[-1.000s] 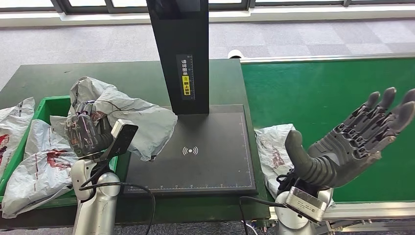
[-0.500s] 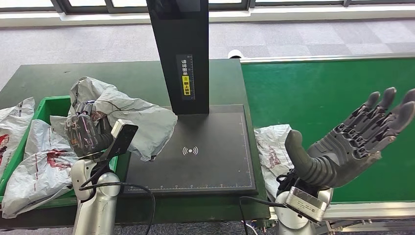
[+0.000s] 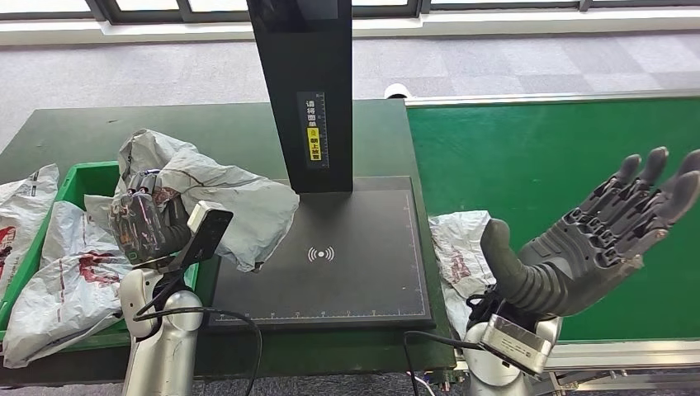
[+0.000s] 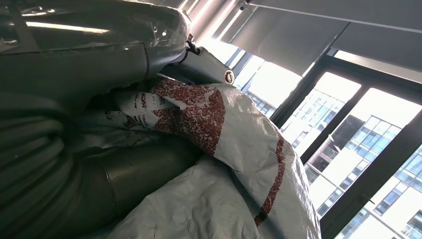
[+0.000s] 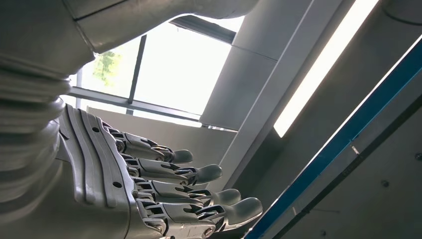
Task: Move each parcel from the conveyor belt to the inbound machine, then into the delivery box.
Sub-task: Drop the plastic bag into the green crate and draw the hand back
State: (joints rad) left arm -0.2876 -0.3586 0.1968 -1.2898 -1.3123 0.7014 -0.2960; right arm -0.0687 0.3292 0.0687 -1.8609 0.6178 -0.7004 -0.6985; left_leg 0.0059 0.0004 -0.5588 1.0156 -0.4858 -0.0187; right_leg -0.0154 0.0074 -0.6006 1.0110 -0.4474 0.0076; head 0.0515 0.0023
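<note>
The right hand [image 3: 590, 247] hovers palm-up, fingers [image 5: 199, 174] spread and empty, above the conveyor belt [image 3: 545, 165], while the left hand [image 3: 148, 223] has its fingers wrapped around a crumpled grey parcel [image 3: 223, 198] over the inbound machine [image 3: 330, 256] edge, beside the green delivery box [image 3: 91, 177].

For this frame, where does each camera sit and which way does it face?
Head view: high on the body, looking down at the scanner plate; both arms show.
Left wrist view: behind the left hand, facing up at windows; shares the held parcel with the head view.
Right wrist view: behind the open right hand, facing the ceiling.
</note>
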